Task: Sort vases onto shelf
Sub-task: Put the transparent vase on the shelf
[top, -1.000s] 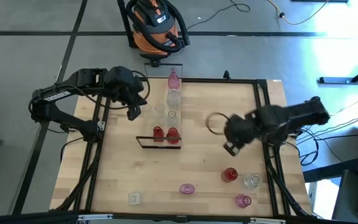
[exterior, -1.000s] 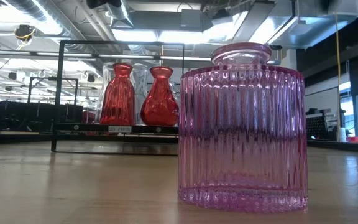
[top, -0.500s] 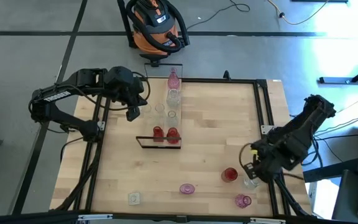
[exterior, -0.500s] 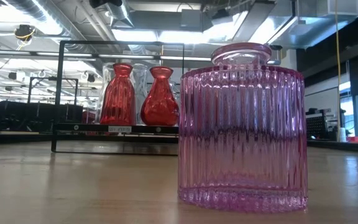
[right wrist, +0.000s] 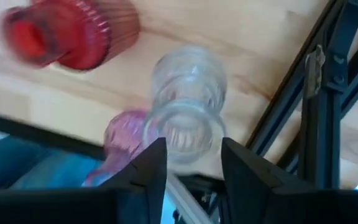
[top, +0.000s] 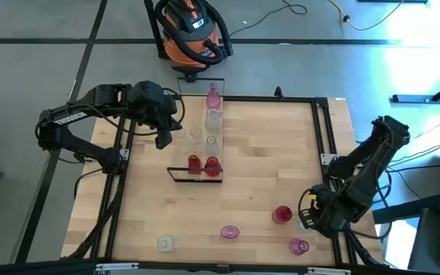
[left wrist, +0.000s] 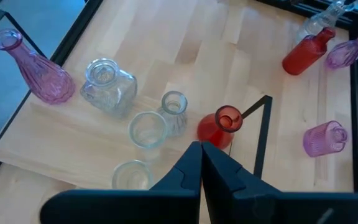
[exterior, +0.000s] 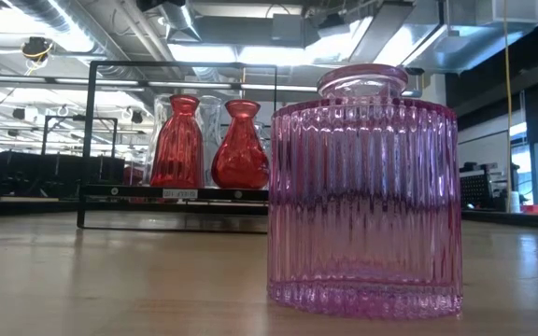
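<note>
The shelf (top: 203, 151) is a narrow plank running from the table's far edge toward its middle, with a black frame (exterior: 90, 140) at its near end. On it stand a pink vase (top: 213, 97), several clear ones (left wrist: 107, 87) and two red ones (exterior: 176, 140). My left gripper (top: 163, 139) hangs shut beside the shelf's left side. My right gripper (top: 309, 218) is open at the table's near right corner. Its fingers are still above a clear vase (right wrist: 188, 109), whose mouth faces up at the wrist camera. A red vase (top: 283, 215) stands just left of it.
Loose on the tabletop's near part are a ribbed pink vase (top: 230, 231), another pink vase (top: 299, 246) and a clear one (top: 165, 244). The black table frame rail (right wrist: 319, 93) runs close beside the clear vase. An orange vacuum cleaner (top: 192, 29) sits on the floor beyond.
My right gripper has swung from the middle of the table toward its near right corner and come down over the clear vase. No vase has moved.
</note>
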`<state>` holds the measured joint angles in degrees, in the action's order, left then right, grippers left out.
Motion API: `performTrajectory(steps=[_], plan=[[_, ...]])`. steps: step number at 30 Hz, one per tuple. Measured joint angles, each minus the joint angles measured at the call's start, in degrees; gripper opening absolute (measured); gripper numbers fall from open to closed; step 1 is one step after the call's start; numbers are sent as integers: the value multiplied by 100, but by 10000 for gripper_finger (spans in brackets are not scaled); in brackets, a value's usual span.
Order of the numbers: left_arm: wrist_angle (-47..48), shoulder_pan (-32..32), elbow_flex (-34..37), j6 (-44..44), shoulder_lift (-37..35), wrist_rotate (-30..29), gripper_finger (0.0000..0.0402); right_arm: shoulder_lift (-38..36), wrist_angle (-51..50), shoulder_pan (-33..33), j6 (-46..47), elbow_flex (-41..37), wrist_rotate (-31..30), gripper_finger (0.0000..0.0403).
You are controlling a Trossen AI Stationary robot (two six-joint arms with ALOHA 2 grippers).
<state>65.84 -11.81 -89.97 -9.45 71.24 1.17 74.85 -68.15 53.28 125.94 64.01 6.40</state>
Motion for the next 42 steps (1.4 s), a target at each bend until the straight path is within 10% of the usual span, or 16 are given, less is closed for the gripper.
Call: performTrajectory(steps=[14, 21, 26, 33, 42], plan=[[4, 0, 1, -68, 2, 272, 0, 19, 728, -4, -36, -777, 116, 133], [-161, 1, 2, -61, 2, 184, 0, -47, 858, -170, -463, -776, -110, 21], [-527, 0, 2, 191, 2, 138, 0, -292, 642, -643, -1125, -761, 153, 25], [-1576, 105, 2, 1504, 261, 1427, 0, -697, -1517, -1534, -2304, 377, -151, 15], [-2791, 429, 2, 2271, 1200, 1498, 28, -734, -2127, -3193, -4112, 2378, -1871, 13]])
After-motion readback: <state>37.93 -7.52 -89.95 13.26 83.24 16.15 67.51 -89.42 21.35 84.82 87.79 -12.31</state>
